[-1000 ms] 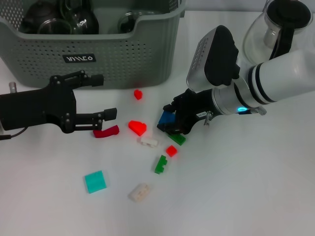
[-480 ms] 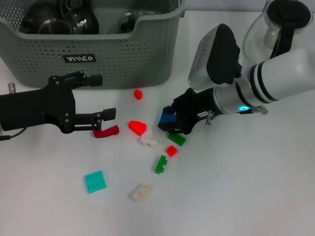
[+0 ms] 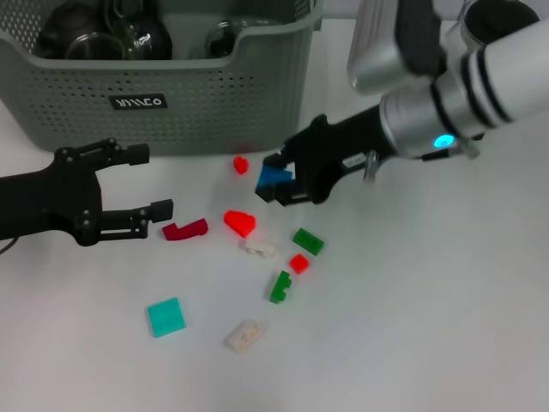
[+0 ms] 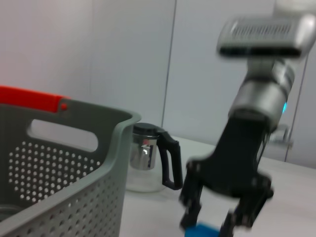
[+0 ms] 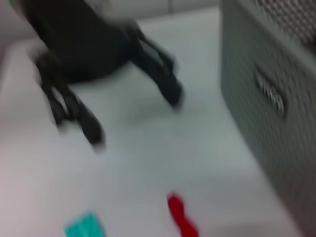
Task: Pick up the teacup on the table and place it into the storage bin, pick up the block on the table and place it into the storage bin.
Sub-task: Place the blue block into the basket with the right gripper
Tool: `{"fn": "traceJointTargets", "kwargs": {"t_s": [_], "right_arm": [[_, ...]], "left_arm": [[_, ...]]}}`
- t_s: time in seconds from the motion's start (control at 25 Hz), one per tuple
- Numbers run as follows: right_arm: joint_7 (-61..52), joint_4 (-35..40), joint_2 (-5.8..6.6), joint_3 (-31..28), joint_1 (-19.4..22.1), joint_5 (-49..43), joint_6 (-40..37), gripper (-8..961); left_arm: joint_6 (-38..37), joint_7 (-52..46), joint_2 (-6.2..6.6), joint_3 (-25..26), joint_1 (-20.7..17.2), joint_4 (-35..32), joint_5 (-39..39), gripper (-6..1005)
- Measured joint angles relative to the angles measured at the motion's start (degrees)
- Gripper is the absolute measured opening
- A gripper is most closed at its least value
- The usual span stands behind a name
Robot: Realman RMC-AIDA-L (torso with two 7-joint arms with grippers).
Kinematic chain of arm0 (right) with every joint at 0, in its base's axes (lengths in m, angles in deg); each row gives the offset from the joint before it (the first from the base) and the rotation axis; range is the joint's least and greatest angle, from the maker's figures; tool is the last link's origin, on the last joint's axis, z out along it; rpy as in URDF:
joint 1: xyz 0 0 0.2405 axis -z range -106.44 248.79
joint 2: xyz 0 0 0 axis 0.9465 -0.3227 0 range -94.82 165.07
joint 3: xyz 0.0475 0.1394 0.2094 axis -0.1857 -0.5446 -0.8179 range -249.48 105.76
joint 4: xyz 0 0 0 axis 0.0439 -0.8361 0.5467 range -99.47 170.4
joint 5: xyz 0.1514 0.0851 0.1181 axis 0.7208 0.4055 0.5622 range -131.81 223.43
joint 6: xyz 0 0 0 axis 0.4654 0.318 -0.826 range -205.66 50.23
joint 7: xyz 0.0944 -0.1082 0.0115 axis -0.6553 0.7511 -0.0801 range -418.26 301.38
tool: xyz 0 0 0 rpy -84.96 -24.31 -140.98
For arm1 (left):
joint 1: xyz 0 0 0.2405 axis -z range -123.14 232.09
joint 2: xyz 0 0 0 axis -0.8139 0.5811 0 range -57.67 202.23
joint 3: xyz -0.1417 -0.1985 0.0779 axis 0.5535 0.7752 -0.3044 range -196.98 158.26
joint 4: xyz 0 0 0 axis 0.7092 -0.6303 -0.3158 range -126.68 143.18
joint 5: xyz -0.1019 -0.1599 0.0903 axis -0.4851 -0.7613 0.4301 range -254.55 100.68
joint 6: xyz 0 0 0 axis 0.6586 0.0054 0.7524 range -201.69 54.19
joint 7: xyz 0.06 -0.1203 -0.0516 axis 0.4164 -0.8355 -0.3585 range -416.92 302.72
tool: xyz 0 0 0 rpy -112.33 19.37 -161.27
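Note:
The grey-green storage bin (image 3: 171, 94) stands at the back left with dark glassware inside it. No teacup shows on the table. My right gripper (image 3: 279, 182) hangs above the table just off the bin's near right corner, shut on a blue block (image 3: 274, 178). The left wrist view shows the same gripper (image 4: 212, 224) over the blue block (image 4: 200, 231). My left gripper (image 3: 150, 182) is open and low in front of the bin, beside a dark red block (image 3: 186, 229). In the right wrist view it (image 5: 133, 118) appears blurred.
Loose blocks lie scattered: red (image 3: 240, 223), small red (image 3: 240, 164), white (image 3: 257, 248), green (image 3: 308, 241), small red (image 3: 298, 263), green (image 3: 280, 287), teal (image 3: 165, 317), beige (image 3: 244, 335). A glass pitcher (image 3: 493, 21) stands at the back right, behind my right arm.
My right gripper has lifted the blue block off the table and carried it up and left toward the bin. My left gripper has drawn back to the left.

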Motion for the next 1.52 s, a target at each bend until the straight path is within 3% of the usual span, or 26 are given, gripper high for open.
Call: {"fn": "traceJointTargets", "kwargs": {"t_s": [0.2,0.4,0.64,0.88,1.04,1.44,1.52], "right_arm": [[-3.7,8.8,-0.71,-6.6,-2.1,-1.6,-8.4,468],[-5.1,11.8,-0.77,-10.7,-8.4,-1.7,-10.3,491],[-1.6,4.1,-1.67,-14.8,-19.4,-6.3,0.3,519],[1.8,-5.1,-2.28,-11.1,-25.0,-7.5,15.8,548],[1.5,-7.8,-2.31,-10.4,-26.0,-7.6,19.2,566],[-0.3,-7.6,-2.06,-10.8,-24.3,-7.6,19.8,613],[-0.9,-4.9,-1.96,-10.9,-22.6,-7.6,18.1,771]], "left_arm": [[1.0,0.0,0.03,0.2,-1.3,-1.2,0.0,875],[1.1,0.0,0.05,1.1,-1.3,-1.5,0.0,875],[1.2,0.2,-0.05,1.2,-0.5,-1.4,0.0,875],[1.3,0.2,-0.18,1.3,0.1,-1.1,0.0,875],[1.3,0.1,-0.22,1.3,0.2,-1.0,0.0,875],[1.3,0.0,-0.1,1.3,0.4,-0.9,0.0,876],[1.3,-0.1,-0.07,1.3,0.4,-0.9,0.0,876]]}}
